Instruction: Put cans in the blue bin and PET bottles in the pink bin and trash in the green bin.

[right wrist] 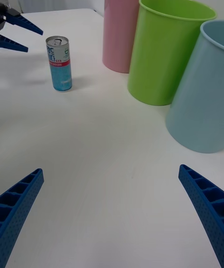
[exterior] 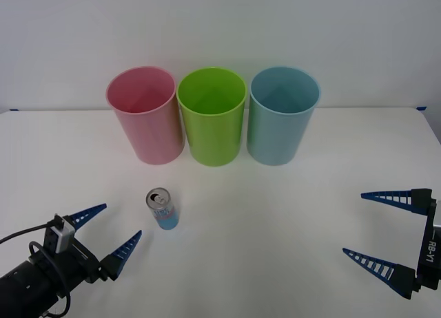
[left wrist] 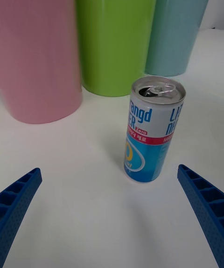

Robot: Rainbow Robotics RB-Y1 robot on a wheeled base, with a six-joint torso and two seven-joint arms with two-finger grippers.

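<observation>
A slim can (exterior: 162, 208) (right wrist: 59, 63) (left wrist: 152, 128) with a silver top and light blue body stands upright on the white table. Behind it stand three tall bins in a row: the pink bin (exterior: 145, 114) (right wrist: 126, 24) (left wrist: 37, 44) on the left, the green bin (exterior: 213, 115) (right wrist: 165, 48) (left wrist: 114, 28) in the middle, the blue bin (exterior: 282, 114) (right wrist: 201, 93) (left wrist: 179, 18) on the right. My left gripper (exterior: 112, 230) (left wrist: 109, 212) is open, low at the front left, a short way in front of the can. My right gripper (exterior: 375, 225) (right wrist: 109, 207) is open at the front right, holding nothing.
The white table (exterior: 275, 215) stretches out between the can and my right gripper. A pale wall rises behind the bins. The left arm's cable (exterior: 21, 234) loops at the front left corner.
</observation>
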